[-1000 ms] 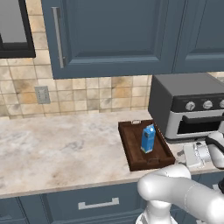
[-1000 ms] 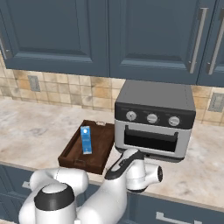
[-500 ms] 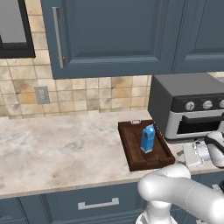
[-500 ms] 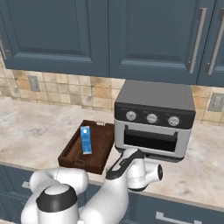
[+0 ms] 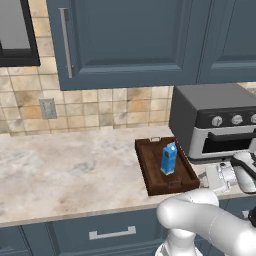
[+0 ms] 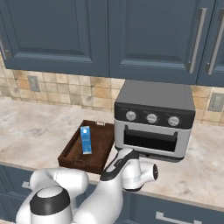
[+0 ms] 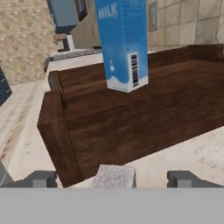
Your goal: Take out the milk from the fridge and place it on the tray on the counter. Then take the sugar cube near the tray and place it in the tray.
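As counted: one milk (image 7: 122, 43), one sugar cube (image 7: 113, 176).

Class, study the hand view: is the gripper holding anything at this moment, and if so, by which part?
Nothing is held. The gripper is open, its fingertips either side of the sugar cube on the counter, not closed on it.
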Motion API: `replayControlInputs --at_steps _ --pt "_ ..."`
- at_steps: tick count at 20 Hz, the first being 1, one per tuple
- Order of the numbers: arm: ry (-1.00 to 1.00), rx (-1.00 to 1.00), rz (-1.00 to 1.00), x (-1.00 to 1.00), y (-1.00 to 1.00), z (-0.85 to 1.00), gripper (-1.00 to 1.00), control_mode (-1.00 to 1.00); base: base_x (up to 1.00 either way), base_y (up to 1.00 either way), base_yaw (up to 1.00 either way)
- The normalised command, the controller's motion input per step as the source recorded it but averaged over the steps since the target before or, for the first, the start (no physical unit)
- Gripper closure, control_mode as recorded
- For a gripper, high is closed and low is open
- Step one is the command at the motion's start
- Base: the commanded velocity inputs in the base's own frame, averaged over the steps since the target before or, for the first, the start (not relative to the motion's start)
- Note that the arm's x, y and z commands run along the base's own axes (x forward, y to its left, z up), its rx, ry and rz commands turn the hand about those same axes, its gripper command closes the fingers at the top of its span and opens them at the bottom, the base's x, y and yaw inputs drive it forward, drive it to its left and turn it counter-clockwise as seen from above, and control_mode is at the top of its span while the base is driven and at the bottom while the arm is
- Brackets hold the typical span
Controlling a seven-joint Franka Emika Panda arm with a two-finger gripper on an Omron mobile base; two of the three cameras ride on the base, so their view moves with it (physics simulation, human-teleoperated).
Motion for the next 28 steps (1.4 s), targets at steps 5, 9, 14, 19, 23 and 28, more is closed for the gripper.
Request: replayControlInputs --at_steps 5,9,14,19,23,28 --pt "0.02 0.00 0.00 0.01 0.00 -0.03 -1.00 -1.00 0.00 0.00 0.00" --pt "0.02 0.02 0.00 0.00 -0.06 -0.07 1.00 -1.00 0.00 0.00 0.00" --pt "0.01 0.01 0.00 0.01 -0.13 -0.08 1.00 -1.00 0.00 0.00 0.00" --pt "0.14 0.00 0.00 0.02 -0.01 -0.28 1.00 -1.00 0.00 0.00 0.00" --pt "0.02 0.05 0.00 -0.33 0.00 0.09 1.00 -1.00 0.00 0.00 0.00" --pt "-0.16 0.03 -0.02 -0.89 0.13 0.98 1.00 -1.00 0.00 0.00 0.00"
